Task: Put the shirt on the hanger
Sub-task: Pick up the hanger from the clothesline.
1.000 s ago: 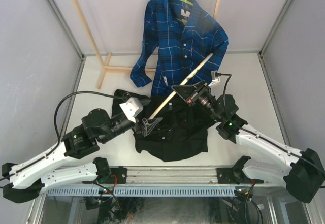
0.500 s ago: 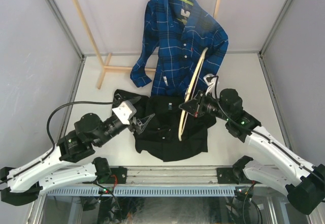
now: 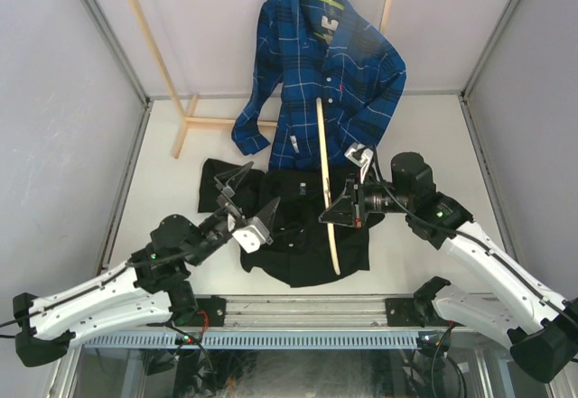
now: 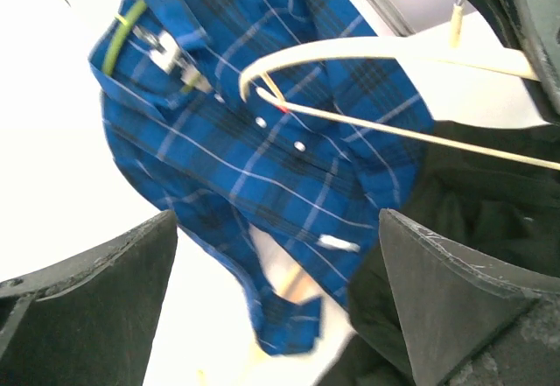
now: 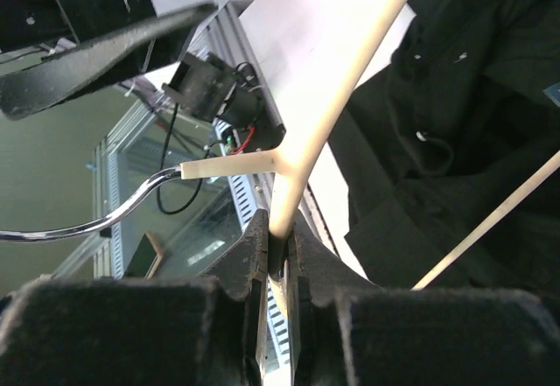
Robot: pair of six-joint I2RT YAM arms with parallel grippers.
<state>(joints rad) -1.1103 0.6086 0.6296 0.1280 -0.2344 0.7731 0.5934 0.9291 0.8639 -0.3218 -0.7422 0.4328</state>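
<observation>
Two tools are setting up the threading step: the right tool is pinching the hanger above the shirt, while the left tool, spread wide, is likely needing to grip that shirt next.

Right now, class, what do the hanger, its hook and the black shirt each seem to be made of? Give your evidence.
The hanger looks like wood: pale cream, smooth, matt. Its hook has a bright silver sheen, so it is likely metal. The black shirt is soft cloth, matt and rumpled; the fibre is unclear.
</observation>
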